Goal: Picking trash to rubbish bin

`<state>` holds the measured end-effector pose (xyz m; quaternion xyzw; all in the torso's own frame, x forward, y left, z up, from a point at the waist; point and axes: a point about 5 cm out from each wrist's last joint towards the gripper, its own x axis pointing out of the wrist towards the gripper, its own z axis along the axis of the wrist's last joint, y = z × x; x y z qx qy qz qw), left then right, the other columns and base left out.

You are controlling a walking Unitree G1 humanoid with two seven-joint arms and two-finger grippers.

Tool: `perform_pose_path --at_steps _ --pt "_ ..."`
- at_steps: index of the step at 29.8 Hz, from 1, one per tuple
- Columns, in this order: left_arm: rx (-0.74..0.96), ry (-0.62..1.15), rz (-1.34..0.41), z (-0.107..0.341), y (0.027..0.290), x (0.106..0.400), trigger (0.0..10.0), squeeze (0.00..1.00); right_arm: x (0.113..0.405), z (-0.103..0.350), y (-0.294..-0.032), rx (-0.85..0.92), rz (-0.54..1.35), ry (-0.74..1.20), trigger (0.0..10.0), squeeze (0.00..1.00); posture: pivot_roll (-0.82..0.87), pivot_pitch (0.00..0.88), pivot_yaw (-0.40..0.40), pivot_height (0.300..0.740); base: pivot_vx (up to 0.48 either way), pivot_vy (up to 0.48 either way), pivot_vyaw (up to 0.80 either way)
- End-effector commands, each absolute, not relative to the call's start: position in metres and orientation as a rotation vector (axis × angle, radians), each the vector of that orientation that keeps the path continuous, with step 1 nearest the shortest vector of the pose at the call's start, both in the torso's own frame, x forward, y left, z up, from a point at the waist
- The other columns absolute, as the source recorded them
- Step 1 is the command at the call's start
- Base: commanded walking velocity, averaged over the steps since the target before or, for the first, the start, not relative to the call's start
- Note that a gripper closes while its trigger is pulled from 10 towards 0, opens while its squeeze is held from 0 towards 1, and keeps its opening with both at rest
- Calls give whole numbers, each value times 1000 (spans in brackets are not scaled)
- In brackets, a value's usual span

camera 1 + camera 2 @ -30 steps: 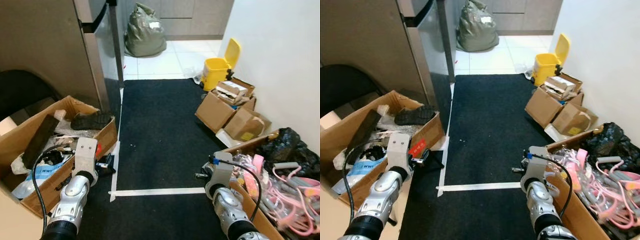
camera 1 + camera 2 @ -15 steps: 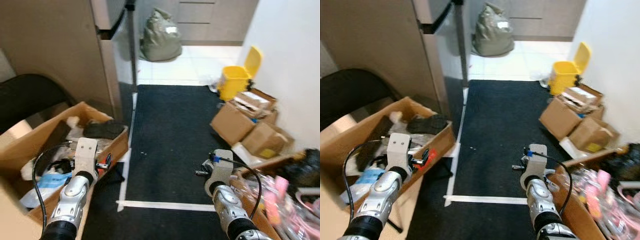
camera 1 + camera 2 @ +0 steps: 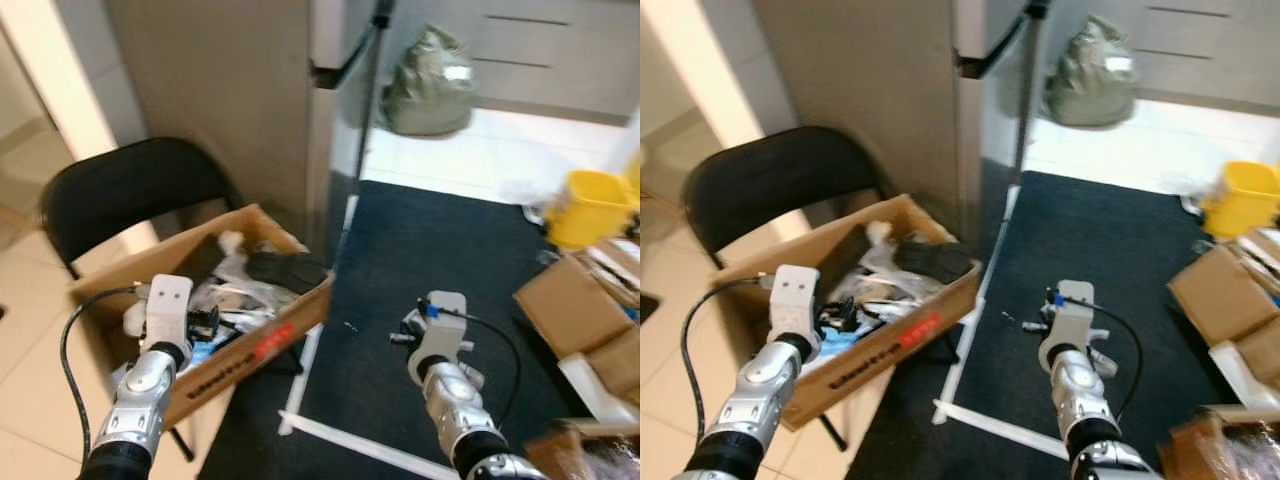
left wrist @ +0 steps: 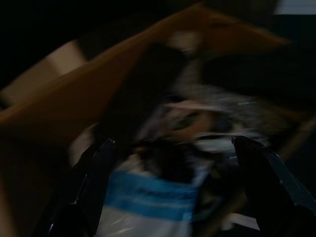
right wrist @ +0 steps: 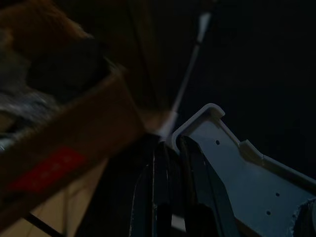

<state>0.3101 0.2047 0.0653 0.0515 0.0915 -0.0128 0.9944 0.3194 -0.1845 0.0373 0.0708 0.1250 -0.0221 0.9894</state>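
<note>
View has swung left since earlier: black chair (image 3: 130,190) now visible. Left gripper (image 4: 173,192) spread over cardboard box (image 3: 255,350); right gripper (image 5: 170,163) pressed together. Yellow rubbish bin (image 3: 590,205) sits far right.

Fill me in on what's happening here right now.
The robot stands facing an open cardboard box of mixed trash resting on a black folding chair. Its left gripper is open and points into the box over a blue-and-white wrapper. Its right gripper is shut on a light grey plastic piece above the dark carpet. The yellow rubbish bin stands far off to the right.
</note>
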Motion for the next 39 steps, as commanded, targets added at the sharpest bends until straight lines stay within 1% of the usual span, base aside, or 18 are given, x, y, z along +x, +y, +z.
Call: perform_pose_path --at_steps 1,5,10,12,17,21,30,33,34,36,39 --pt "106 210 -30 59 204 307 10000 0 321 41 -186 155 -52 229 10000 0 66 93 33 740 292 0 775" --pt "107 208 -31 60 204 307 10000 0 325 47 -184 163 -47 204 10000 0 66 93 33 740 292 0 775" --pt "110 198 -36 63 203 309 10000 0 340 69 -179 190 -23 123 10000 0 68 94 31 740 289 0 775" --pt "110 197 -36 63 203 309 10000 0 341 72 -178 194 -19 115 10000 0 68 94 31 740 289 0 775" --pt "114 190 -37 65 203 311 10000 0 349 86 -168 201 51 65 10000 0 67 99 27 740 287 0 730" --pt "128 165 -33 71 201 313 10000 0 351 90 -165 231 62 47 10000 0 69 101 26 740 129 0 0" --pt "149 97 -97 87 191 321 10000 0 353 97 -162 249 86 16 10000 0 68 105 22 740 0 0 0" --pt "162 54 -181 94 179 322 10000 0 354 99 -155 262 158 18 10000 0 66 107 22 740 0 0 0" --pt "162 54 -181 94 179 322 10000 0 354 99 -155 262 158 18 10000 0 66 107 22 740 0 0 0" --pt "167 35 -277 95 168 321 10000 0 353 94 -146 225 234 65 10000 0 59 113 19 740 0 0 0" --pt "180 37 -363 93 159 318 10000 0 352 89 -139 199 271 89 10000 0 58 116 18 740 0 0 0"
